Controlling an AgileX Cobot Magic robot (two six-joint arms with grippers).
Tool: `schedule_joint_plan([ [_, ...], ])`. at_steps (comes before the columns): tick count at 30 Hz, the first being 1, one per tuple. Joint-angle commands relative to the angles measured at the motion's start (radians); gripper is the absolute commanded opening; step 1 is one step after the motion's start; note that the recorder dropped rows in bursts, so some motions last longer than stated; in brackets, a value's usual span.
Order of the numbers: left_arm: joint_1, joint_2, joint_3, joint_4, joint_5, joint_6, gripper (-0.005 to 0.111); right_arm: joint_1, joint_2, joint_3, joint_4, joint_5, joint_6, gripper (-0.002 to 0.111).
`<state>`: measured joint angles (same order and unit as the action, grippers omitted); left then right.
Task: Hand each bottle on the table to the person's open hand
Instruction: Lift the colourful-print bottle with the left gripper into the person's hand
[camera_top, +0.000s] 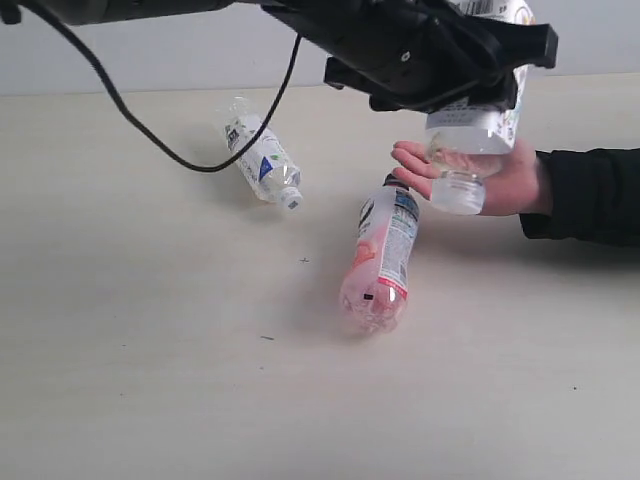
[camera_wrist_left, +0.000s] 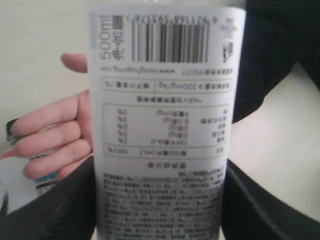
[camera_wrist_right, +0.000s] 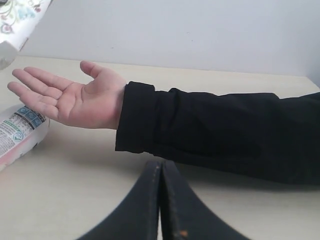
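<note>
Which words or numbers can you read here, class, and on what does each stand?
"500ml": sideways, beside the barcode, on the white label of the held bottle.
Barcode digits, fine print: too blurred.
Labels of the pink bottle and blue-triangle bottle: too small.

On the bottle (camera_wrist_left: 165, 200) I hold, the white label (camera_wrist_left: 165, 125) reads "500ml" sideways beside a barcode (camera_wrist_left: 170, 42), its digits and the fine print too blurred for me to read.
</note>
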<state>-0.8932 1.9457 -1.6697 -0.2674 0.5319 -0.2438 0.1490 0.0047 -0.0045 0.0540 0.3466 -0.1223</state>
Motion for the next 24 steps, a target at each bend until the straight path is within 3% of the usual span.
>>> schedule_joint_plan([
  [1, -0.004, 0.092, -0.124, -0.043, 0.012, -0.076, 0.000, -0.003, -0.005, 0.005, -0.003, -0.004, -0.006, 0.000],
  [10, 0.003, 0.270, -0.295, -0.026, 0.016, -0.200, 0.000, -0.003, -0.005, 0.005, -0.003, -0.004, -0.006, 0.000],
  [19, 0.055, 0.328, -0.314, -0.004, 0.103, -0.373, 0.000, -0.003, -0.005, 0.005, -0.003, -0.004, -0.006, 0.000],
  [24, 0.070, 0.330, -0.314, -0.010, 0.123, -0.381, 0.000, -0.003, -0.005, 0.005, -0.003, -0.004, -0.006, 0.000],
])
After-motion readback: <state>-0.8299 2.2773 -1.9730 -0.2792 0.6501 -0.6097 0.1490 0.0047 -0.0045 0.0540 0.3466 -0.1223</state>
